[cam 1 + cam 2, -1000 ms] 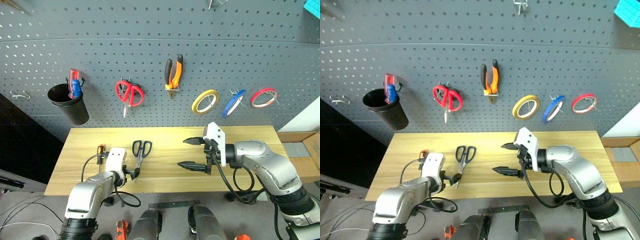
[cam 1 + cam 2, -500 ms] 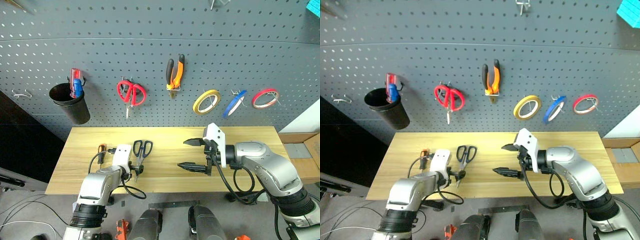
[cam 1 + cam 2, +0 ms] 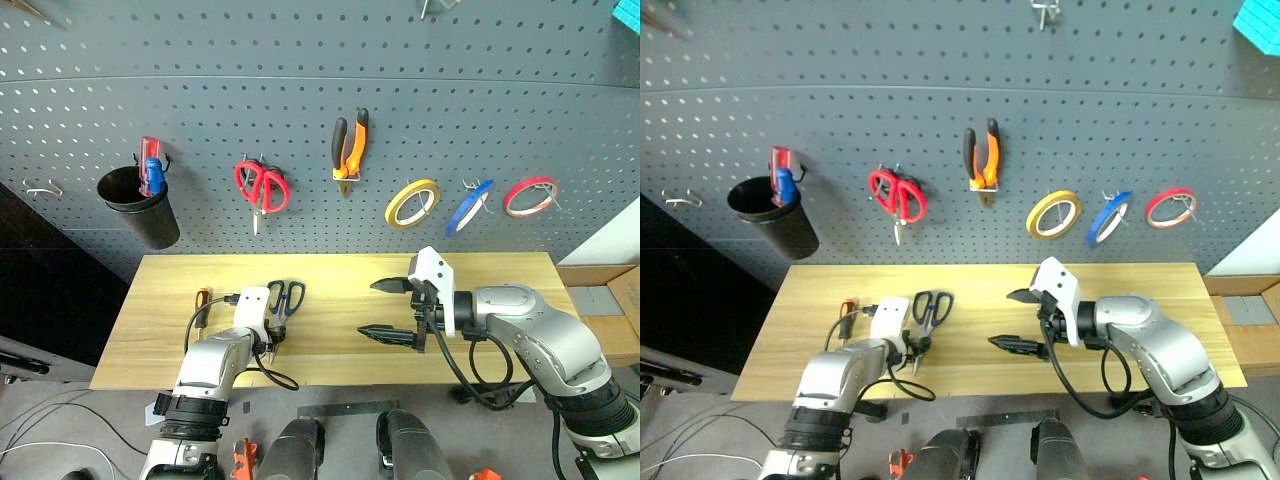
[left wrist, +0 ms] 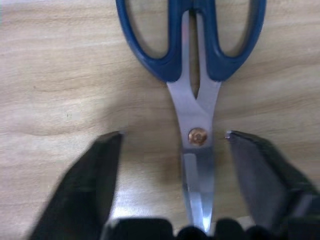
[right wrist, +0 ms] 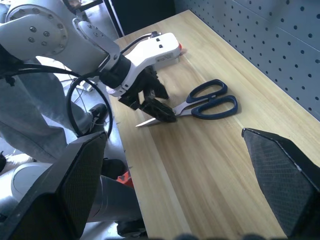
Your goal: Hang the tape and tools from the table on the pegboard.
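Steel scissors [image 3: 283, 300] with dark blue handles lie on the light wood table [image 3: 480, 275], left of centre. My left gripper [image 4: 174, 134] is down over their blades by the pivot. Its fingers [image 4: 100, 170] stand one on each side of the blades with a gap, so it is open. An orange-and-black screwdriver [image 3: 201, 303] lies just left of that hand. My right gripper [image 3: 390, 308] hovers open over the middle of the table, holding nothing. On the pegboard [image 3: 200, 60] hang the orange-and-black pliers [image 3: 348, 145] and the blue tape [image 3: 467, 206].
Also on the pegboard hang red-handled scissors [image 3: 262, 186], a yellow roll [image 3: 411, 202], a red roll [image 3: 528, 196], and a black cup [image 3: 138, 205] holding a red-and-blue screwdriver [image 3: 150, 168]. A bare hook [image 3: 40, 188] sits at the far left.
My left gripper has moved forward and down onto the scissors' blades, and its fingers have narrowed around them. The right arm has stayed where it was.
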